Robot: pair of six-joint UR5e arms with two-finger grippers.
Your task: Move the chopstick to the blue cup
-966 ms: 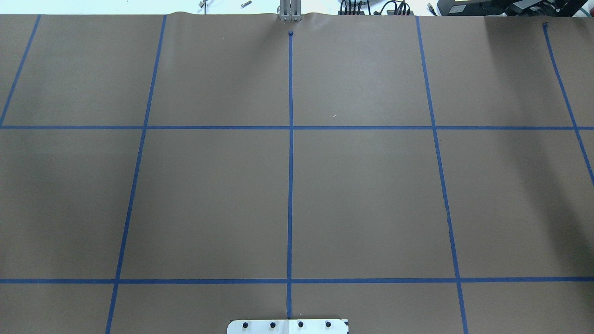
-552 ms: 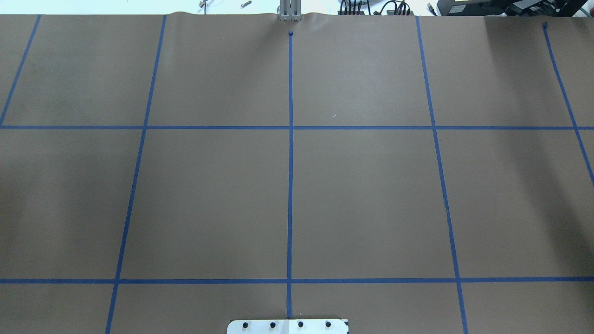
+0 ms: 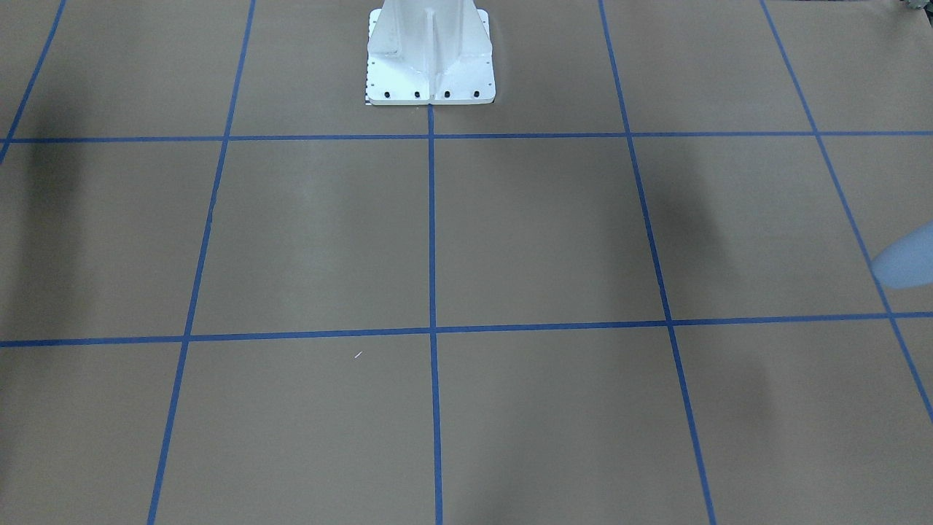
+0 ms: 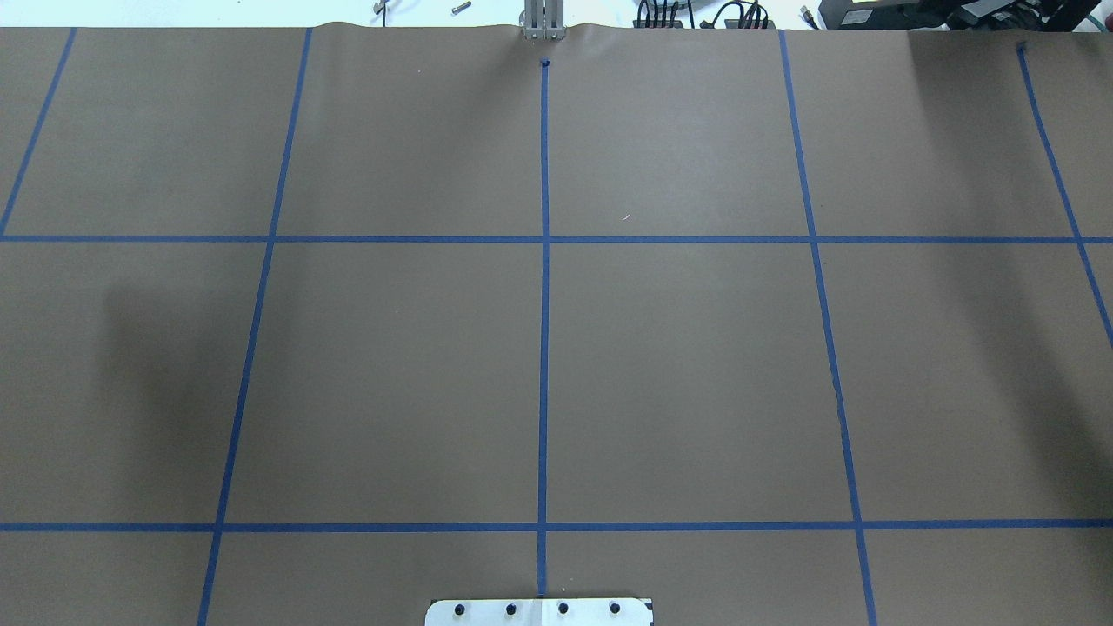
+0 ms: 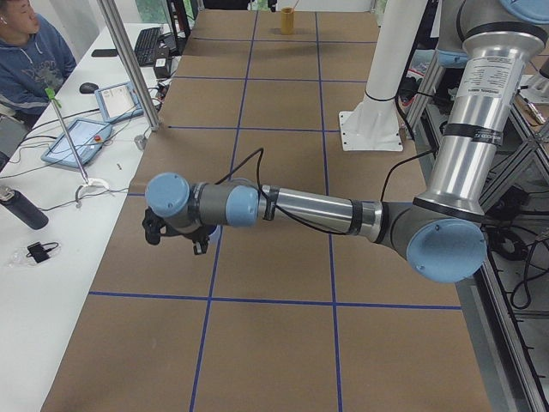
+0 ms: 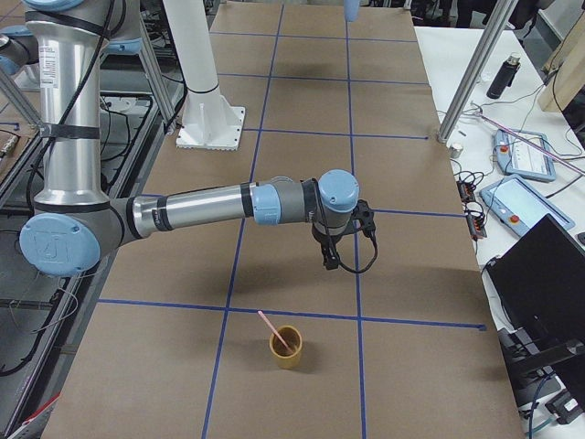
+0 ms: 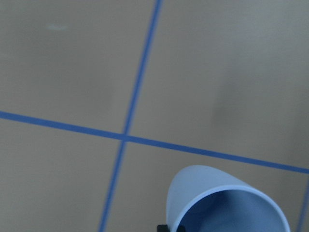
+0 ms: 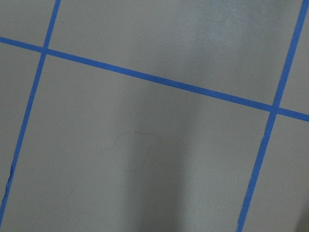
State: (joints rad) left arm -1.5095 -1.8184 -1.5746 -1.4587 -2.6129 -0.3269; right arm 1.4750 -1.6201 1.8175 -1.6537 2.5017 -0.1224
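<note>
The blue cup (image 7: 207, 189) fills the bottom of the left wrist view, tilted with its darker inside facing the camera. It is off the table, with my left gripper (image 5: 177, 242) shut on it; only a dark finger tip shows beside it. The pale pink chopstick (image 6: 277, 333) leans in an ochre cup (image 6: 285, 351) standing on the table at the right end, also seen far off as the ochre cup (image 5: 286, 21). My right gripper (image 6: 331, 263) hangs above the table, a little beyond that cup. It is open.
Brown paper with a blue tape grid (image 4: 544, 348) covers the table. The white robot pedestal (image 3: 430, 65) stands at the robot's edge. A side table with tablets (image 5: 77, 142), a metal pole (image 5: 129, 64) and a seated person (image 5: 21, 60) lie across from the robot.
In the overhead view a shadow has spread rightward over the left part of the table. No arm or object has come into that view.
</note>
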